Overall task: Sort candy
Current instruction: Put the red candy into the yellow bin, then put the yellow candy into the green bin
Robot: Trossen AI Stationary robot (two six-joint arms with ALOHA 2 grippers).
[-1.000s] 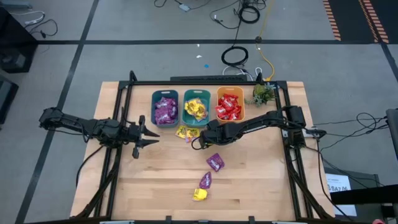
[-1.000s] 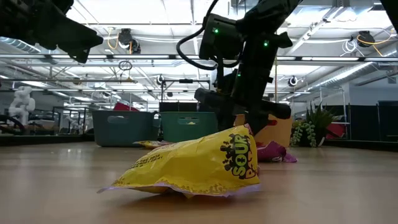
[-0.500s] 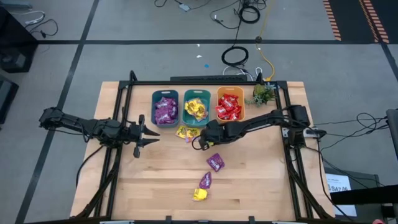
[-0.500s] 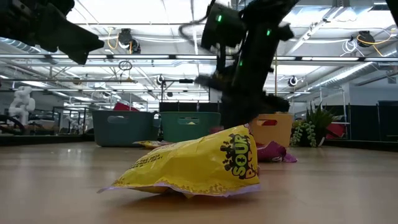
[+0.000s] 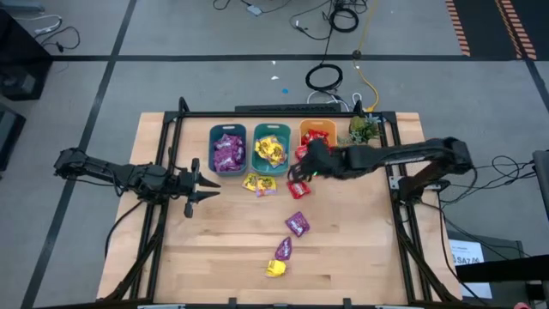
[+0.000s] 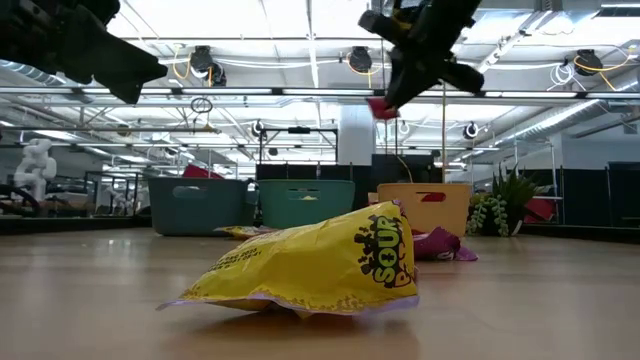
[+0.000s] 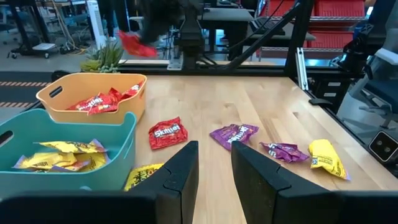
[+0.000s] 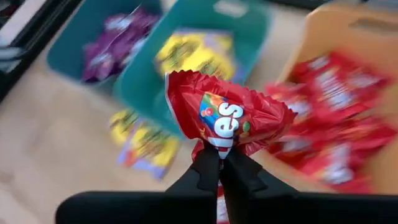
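Red candy lifted near the orange bin

The right gripper (image 8: 219,163) has its jaws pinching a red candy packet (image 8: 227,118) in the air beside the orange bin (image 5: 317,129). The left gripper (image 5: 204,184) hovers with jaws spread left of the bins; loose packets lie on the bench (image 5: 214,257).

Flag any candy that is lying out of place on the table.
Several packets lie loose on the table outside the bins: yellow ones in front of the teal bin, a red one, two purple, one yellow. The right gripper holds another red packet.
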